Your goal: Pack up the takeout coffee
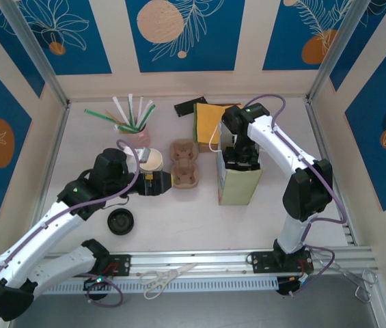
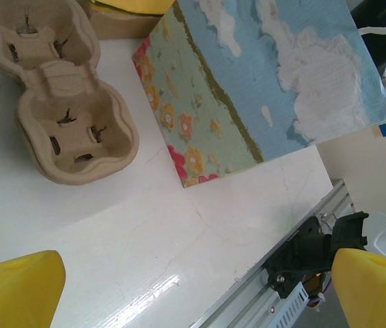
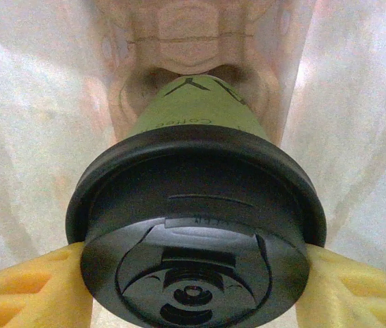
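Where the yellow right fingers point(image 3: 29, 287) reach down into the paper bag point(image 1: 239, 184), they pinch the takeout coffee point(image 3: 196, 225) at its black lid, one finger on each side of the rim. The cup is upright inside the bag, with its green side going down away from the camera. Its base is at or just above a well of a brown cardboard carrier point(image 3: 179, 41) that lies at the bottom of the bag; whether the two touch I cannot tell. The pale walls of the bag stand close around the cup. The left fingers point(image 2: 15, 294) are spread wide with nothing between them, well above the white table point(image 2: 145, 232). Just beyond them lies a second carrier point(image 2: 70, 116), which is empty, and beside it is the flowered side of the bag. A lidless cup point(image 1: 153, 161) stands near the left fingers, and a loose black lid point(image 1: 120, 221) lies on the table, closer to the arm bases.
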You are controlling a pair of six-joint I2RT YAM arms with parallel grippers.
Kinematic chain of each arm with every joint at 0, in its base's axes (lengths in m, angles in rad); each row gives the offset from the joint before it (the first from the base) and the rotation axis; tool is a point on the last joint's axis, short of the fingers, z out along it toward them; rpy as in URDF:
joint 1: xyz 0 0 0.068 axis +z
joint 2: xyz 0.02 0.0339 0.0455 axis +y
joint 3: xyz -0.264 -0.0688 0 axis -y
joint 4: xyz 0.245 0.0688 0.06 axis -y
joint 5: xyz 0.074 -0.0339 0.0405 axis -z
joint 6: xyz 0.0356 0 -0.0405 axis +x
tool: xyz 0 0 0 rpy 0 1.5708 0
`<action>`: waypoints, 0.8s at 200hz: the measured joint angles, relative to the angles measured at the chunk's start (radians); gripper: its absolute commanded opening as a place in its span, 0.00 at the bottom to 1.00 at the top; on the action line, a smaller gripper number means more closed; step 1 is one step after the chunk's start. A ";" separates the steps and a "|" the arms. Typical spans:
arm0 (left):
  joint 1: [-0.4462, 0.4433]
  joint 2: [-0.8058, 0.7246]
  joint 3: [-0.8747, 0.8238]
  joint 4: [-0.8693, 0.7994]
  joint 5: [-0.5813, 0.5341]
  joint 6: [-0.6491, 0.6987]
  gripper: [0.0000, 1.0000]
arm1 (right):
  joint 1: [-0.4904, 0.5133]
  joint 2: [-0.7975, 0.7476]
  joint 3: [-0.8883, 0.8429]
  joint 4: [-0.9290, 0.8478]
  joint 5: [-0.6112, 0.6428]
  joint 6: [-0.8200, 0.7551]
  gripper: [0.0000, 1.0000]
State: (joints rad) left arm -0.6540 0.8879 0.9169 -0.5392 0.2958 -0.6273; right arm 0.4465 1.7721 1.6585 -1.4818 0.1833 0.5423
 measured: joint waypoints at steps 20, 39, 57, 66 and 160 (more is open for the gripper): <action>0.000 0.000 0.000 0.001 0.001 0.000 1.00 | 0.000 0.000 0.000 0.003 0.000 0.000 0.66; 0.000 0.000 0.000 0.001 0.002 0.000 1.00 | 0.000 0.000 0.000 0.005 0.000 0.000 0.66; 0.000 0.000 0.000 0.001 0.004 0.000 1.00 | 0.000 0.000 0.000 0.005 0.000 0.000 0.66; 0.000 0.000 0.000 0.001 0.004 0.000 1.00 | 0.000 0.000 0.000 0.006 0.000 0.000 0.66; 0.000 0.000 0.000 0.001 0.004 0.000 1.00 | -0.001 0.000 -0.051 0.043 -0.002 0.000 0.66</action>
State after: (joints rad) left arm -0.6540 0.8875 0.9169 -0.5385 0.2996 -0.6273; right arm 0.4454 1.7721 1.6073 -1.4391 0.1818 0.5423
